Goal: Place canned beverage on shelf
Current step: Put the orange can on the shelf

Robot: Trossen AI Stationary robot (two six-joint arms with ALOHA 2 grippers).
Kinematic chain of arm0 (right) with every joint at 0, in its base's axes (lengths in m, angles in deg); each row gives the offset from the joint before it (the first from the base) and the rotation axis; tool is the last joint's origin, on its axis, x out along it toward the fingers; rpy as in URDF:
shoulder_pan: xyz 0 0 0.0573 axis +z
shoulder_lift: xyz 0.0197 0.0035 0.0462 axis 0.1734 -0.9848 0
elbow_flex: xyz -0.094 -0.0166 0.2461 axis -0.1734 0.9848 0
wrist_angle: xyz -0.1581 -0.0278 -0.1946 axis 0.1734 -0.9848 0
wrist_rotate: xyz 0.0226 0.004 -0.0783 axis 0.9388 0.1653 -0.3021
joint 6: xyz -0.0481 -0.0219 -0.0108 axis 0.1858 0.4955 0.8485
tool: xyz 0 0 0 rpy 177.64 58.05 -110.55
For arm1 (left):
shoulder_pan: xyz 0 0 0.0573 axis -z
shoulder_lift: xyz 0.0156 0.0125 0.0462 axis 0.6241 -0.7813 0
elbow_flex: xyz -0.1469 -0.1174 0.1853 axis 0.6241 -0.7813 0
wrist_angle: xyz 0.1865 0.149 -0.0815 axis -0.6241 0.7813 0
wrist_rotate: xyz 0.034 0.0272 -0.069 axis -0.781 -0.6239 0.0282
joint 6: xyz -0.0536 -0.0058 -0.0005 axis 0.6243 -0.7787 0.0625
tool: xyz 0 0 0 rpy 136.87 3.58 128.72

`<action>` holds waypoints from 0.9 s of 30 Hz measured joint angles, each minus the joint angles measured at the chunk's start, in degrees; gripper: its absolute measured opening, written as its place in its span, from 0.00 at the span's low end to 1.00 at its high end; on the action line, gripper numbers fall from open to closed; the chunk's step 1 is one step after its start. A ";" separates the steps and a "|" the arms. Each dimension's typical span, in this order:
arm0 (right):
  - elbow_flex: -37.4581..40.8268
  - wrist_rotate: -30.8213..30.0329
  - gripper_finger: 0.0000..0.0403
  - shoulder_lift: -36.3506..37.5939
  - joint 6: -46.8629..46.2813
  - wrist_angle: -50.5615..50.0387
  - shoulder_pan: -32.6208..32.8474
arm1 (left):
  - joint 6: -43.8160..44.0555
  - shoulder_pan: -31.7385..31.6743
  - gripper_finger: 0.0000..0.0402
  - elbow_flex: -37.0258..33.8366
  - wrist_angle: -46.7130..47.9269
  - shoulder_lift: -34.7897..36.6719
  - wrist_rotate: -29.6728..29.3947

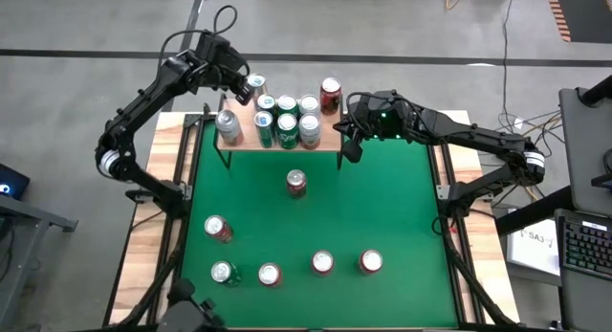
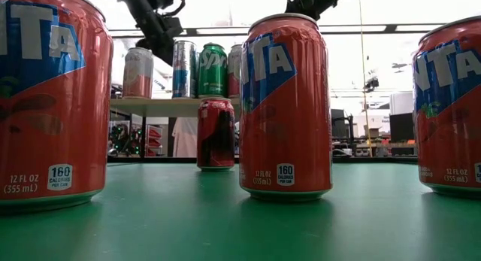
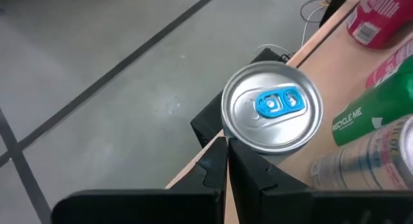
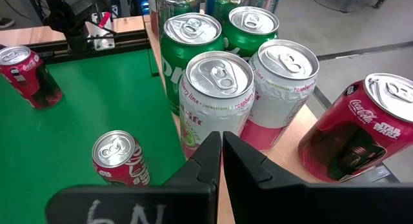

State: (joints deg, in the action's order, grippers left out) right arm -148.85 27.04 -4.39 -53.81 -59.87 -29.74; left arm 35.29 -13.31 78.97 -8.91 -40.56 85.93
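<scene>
The light-wood shelf [image 1: 327, 139] stands at the table's far edge and carries several upright cans. A silver can with a blue tab [image 3: 272, 106] stands at the shelf's far left corner. My left gripper [image 3: 226, 153] is shut, its tips right at that can's side [image 1: 256, 83]. My right gripper [image 4: 219, 143] is shut and hovers off the shelf's right end [image 1: 350, 141], pointing at a white-and-pink can [image 4: 216, 95] without touching it. A red cola can [image 4: 361, 124] stands at the shelf's far right. My left gripper's shut fingertips [image 3: 219, 150] stand against the blue-tab can's side just under its top rim [image 3: 248, 141], coming slanting down from the table's left. I cannot tell whether they touch it. The can stands upright on the shelf.
On the green table [image 1: 402, 198] stand loose cans: a red one [image 1: 296, 184] just before the shelf, another [image 1: 218, 229] at the left, and a row of several near the front edge [image 1: 322, 263]. The low view shows big red cans [image 2: 285, 103] close up.
</scene>
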 joint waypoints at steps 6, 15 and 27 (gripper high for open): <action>0.00 -0.02 0.02 0.00 -0.13 0.01 0.00 | -0.29 0.80 0.00 0.00 0.00 -1.86 0.04; 0.00 0.00 0.02 0.00 -0.12 0.01 -0.01 | -0.55 0.94 0.00 -0.02 -1.01 -2.24 0.08; 0.00 -0.02 0.02 0.00 -0.15 0.01 0.00 | -0.22 1.29 0.00 -0.02 -1.72 -2.57 1.79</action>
State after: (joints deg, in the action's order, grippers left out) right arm -148.85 27.02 -4.39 -53.96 -59.85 -29.74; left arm 35.07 -12.01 78.95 -10.62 -43.13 87.72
